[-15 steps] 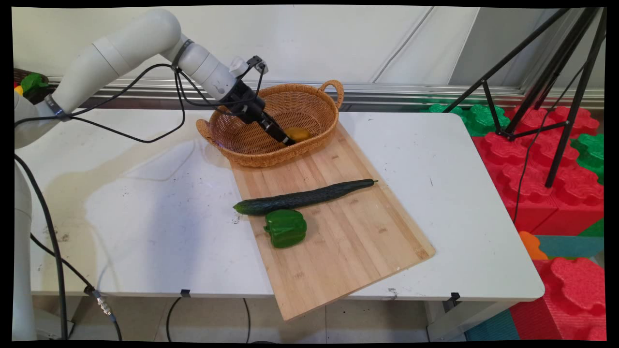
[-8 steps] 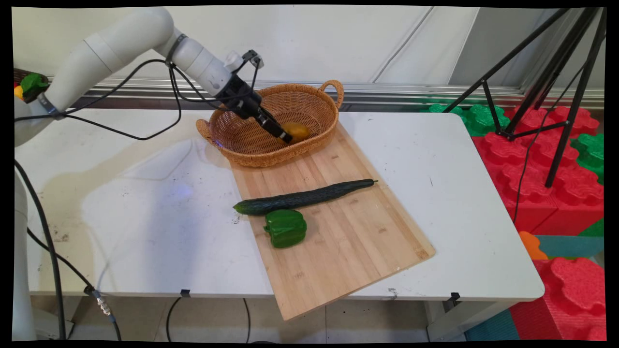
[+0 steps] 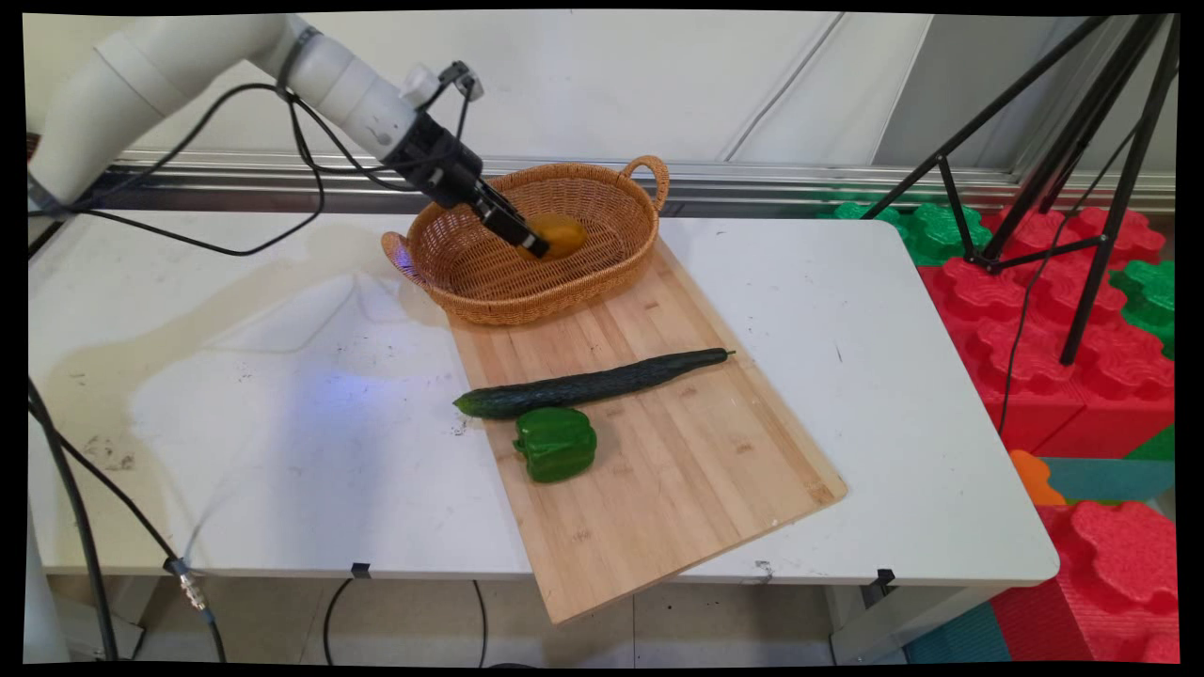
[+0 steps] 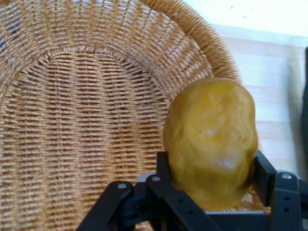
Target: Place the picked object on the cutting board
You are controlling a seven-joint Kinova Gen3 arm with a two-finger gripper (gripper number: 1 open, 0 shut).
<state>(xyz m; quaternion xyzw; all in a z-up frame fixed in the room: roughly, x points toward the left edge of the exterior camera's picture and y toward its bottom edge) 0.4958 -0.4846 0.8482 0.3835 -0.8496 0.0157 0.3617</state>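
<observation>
I see a white table [image 3: 875, 395], scuffed and stained on its left half, with a pale wall behind it and a metal rail along the wall's foot. Off the table's right side stand red and green foam blocks [image 3: 1063, 329] on the floor, and a black tripod [image 3: 1082, 179] rises among them.

A long wooden cutting board [image 3: 677, 470] lies slantwise on the table, its near corner overhanging the front edge. A wicker basket [image 3: 602, 282] with two loop handles sits on the board's far end. My gripper [image 3: 538, 246] reaches down into the space over the basket from the upper left, and its fingers are clamped on a yellow-orange lumpy fruit [image 3: 561, 233], one finger on each side of it. In the hand view the fruit [image 4: 211, 139] fills the space between the fingers [image 4: 264, 173], with the basket's woven floor [image 4: 82, 130] and curved rim behind it; I cannot tell from either view whether the fruit touches the weave or hangs just above it.

Nearer the camera than the gripper, well apart from it, a dark green cucumber [image 3: 588, 384] lies across the board, and a green bell pepper [image 3: 555, 444] sits just beside it on its near side. Black cables [image 3: 310, 160] droop from the arm to the gripper's left, above the table.
</observation>
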